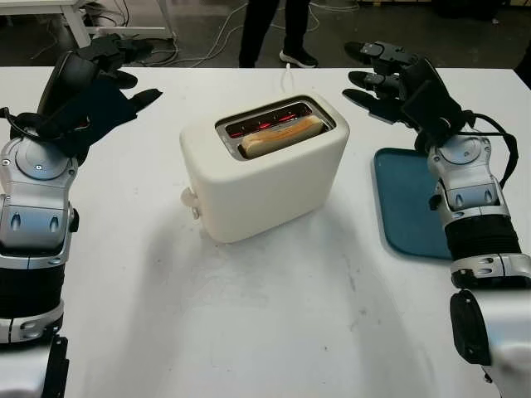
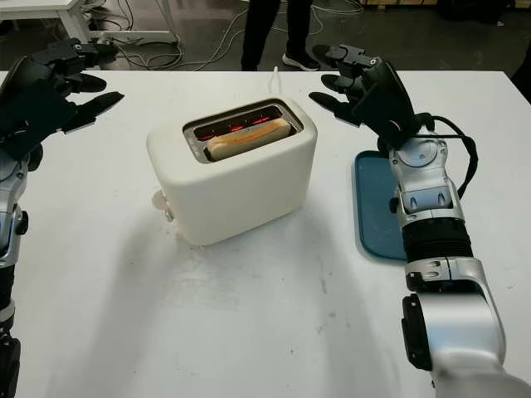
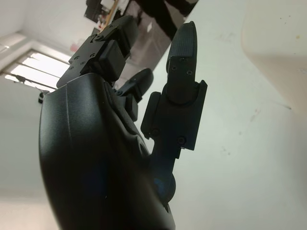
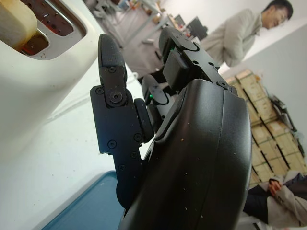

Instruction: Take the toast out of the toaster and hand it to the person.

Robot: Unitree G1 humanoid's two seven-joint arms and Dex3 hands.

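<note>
A cream toaster (image 1: 265, 178) stands in the middle of the white table, its slots glowing red inside. One slice of toast (image 1: 282, 135) sits in the nearer slot, its top edge just above the rim; the toast (image 4: 14, 21) also appears in the right wrist view. My left hand (image 1: 116, 70) is raised above the table to the left of the toaster, open and holding nothing. My right hand (image 1: 377, 75) hovers to the right of the toaster's top, open, its fingers pointing toward the slots. A person's legs (image 1: 274, 29) stand beyond the far table edge.
A dark teal tray (image 1: 411, 203) lies on the table to the right, under my right forearm. The toaster's lever knob (image 1: 189, 199) sticks out at its left end. A white cord (image 1: 286, 79) runs from behind the toaster toward the far edge. People (image 4: 240, 33) stand in the background.
</note>
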